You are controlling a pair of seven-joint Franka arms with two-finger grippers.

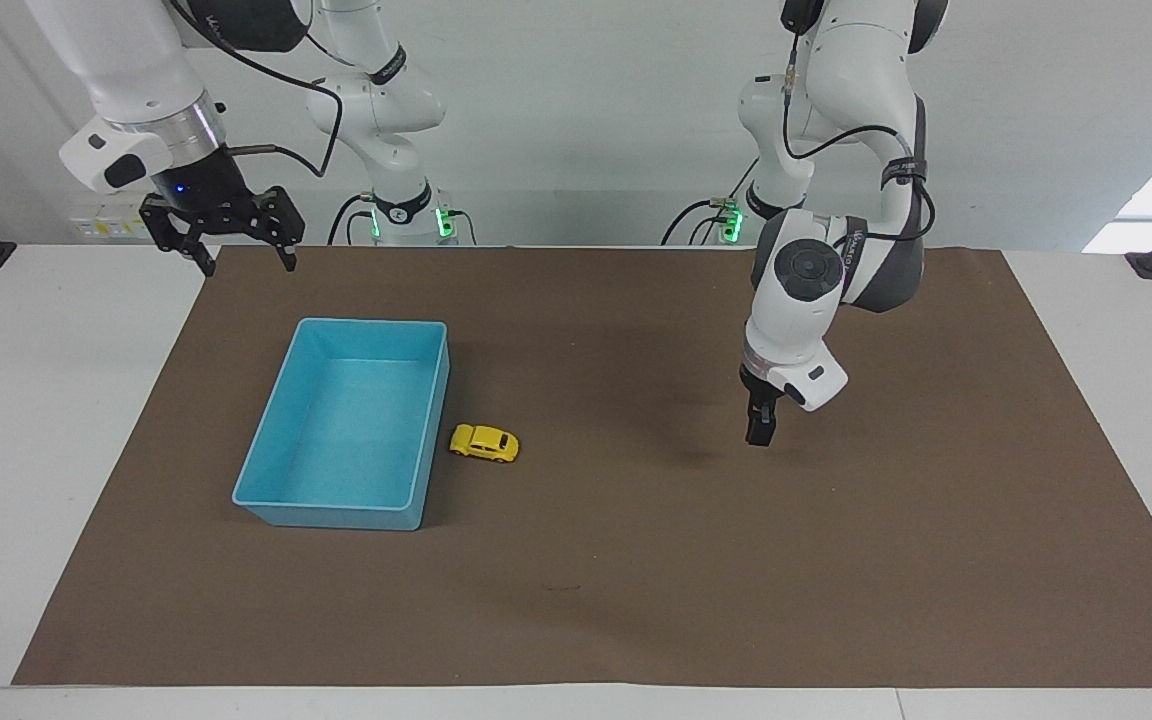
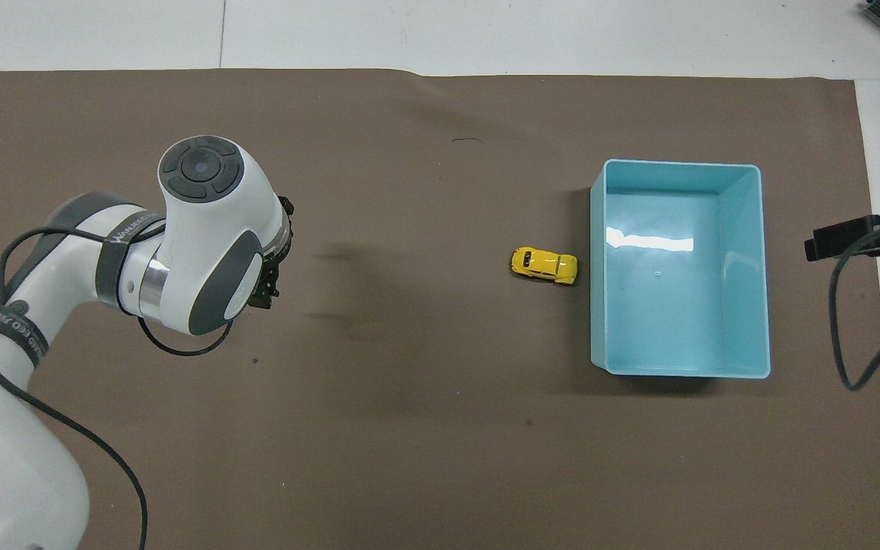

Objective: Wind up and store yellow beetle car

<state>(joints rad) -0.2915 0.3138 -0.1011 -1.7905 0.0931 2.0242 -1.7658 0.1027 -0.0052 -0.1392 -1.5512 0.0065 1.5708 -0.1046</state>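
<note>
My left gripper (image 1: 759,432) hangs in the air over bare brown mat (image 1: 636,600) toward my left arm's end of the table, pointing straight down from its glossy white wrist. It holds nothing; its dark fingers sit edge-on, and I cannot tell how far apart they stand.

The yellow beetle car (image 1: 484,443) rests on its small black wheels on the mat, well apart from that gripper. Its rounded, shiny shell sits slightly askew, one end touching or just short of the long wall of the light blue bin (image 1: 279,396); I cannot tell which.

The bin is a smooth plastic rectangle with rounded corners and a thin lip, its floor catching a bright glare in the overhead view. The mat under it is flat, matte and papery.

My right gripper (image 1: 236,240) waits up in the air over the mat's edge at my right arm's end, its black, skeletal fingers spread wide around nothing.
</note>
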